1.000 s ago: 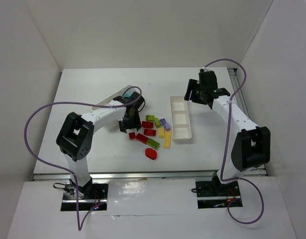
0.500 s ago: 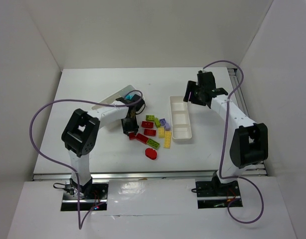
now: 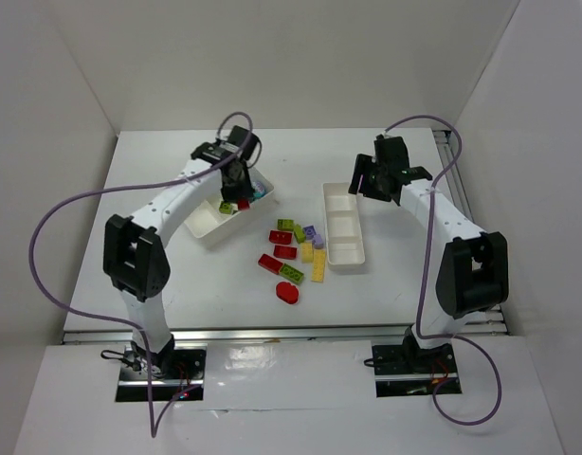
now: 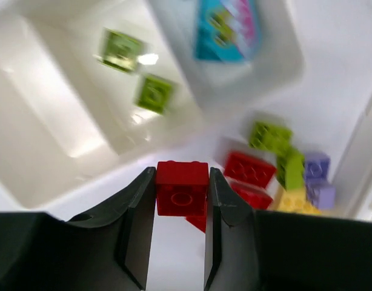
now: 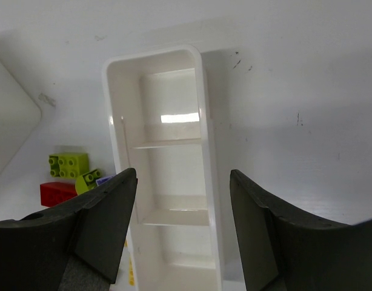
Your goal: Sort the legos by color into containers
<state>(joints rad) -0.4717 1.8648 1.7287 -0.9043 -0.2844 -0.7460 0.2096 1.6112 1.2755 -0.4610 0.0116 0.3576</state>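
The left gripper [image 4: 181, 179] has its jaws pressed in on a small red brick [image 4: 182, 188], pinching it by two opposite sides; it hangs over the wider tray [image 3: 204, 227], on the left side of the table [image 3: 395, 289]; in the wrist view two lime green bricks [image 4: 154, 93] lie in one compartment of that tray, and a teal brick [image 4: 225, 30] lies in the one next to it; the picture is blurred there, so finer detail cannot be told. The right gripper [image 5: 181, 182] has its fingers spread wide with nothing between them; it hovers above the narrower tray [image 5: 204, 109], which lies lengthwise on the right side of the table. Between the two trays the loose bricks [image 3: 296, 248] lie in a cluster: red, lime green, lilac and yellow, some touching; the lilac and yellow ones sit just beside the narrower tray; the flat red oval piece [image 3: 287, 292] lies nearest the arms' bases, just beside the cluster.
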